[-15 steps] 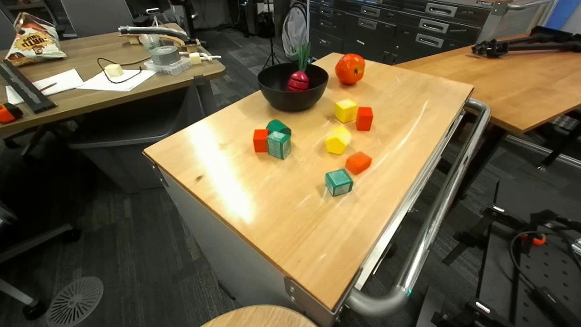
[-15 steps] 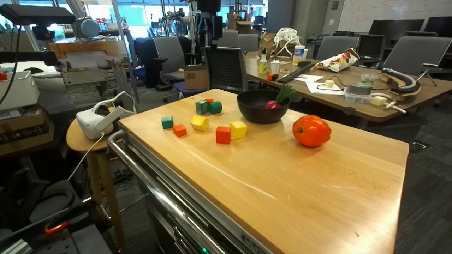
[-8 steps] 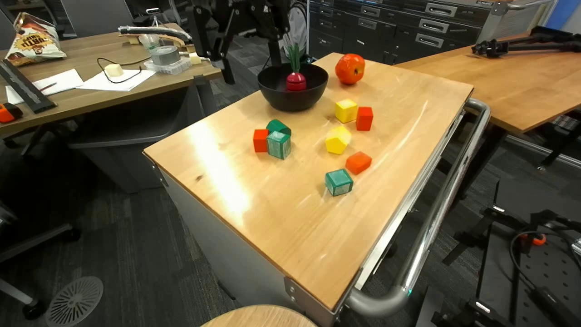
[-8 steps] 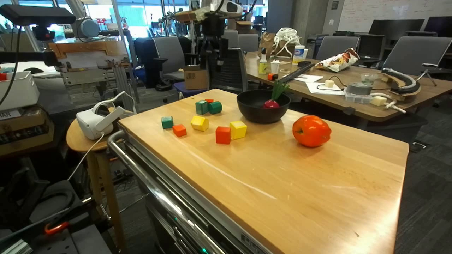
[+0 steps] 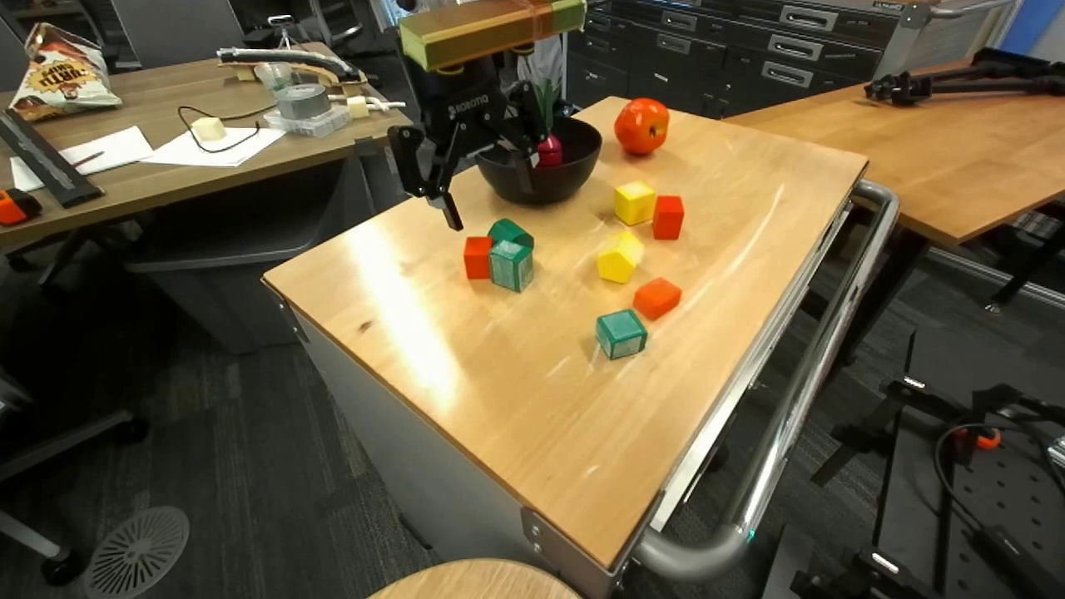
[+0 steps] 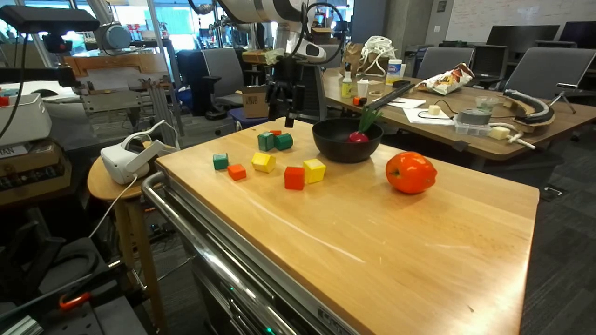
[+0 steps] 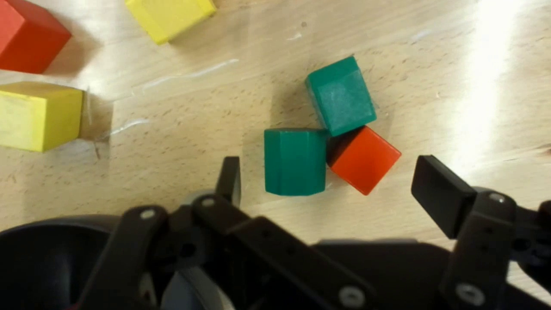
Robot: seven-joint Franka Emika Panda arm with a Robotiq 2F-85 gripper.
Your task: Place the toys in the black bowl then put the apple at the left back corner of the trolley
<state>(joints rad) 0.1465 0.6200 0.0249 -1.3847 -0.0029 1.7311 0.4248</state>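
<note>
Black two-finger gripper: fingers apart, holding nothing; in the last second it has come down over the light wood-topped trolley. Near its tips, clustered: green prism block, green cube, red-orange block. Dark red, green-leaved radish toy sits in the round black bowl; glossy red-orange apple stands nearby. Judged: the descent sets up a block pick, the apple's move to follow.

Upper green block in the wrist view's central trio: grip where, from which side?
From above: pinch the upper green block by its flat left and right sides in the wrist view. Both look free; its lower side crowds the red block and the other green block. The open claw spans left to right; the block sits slightly turned, so a small twist may help.
</note>
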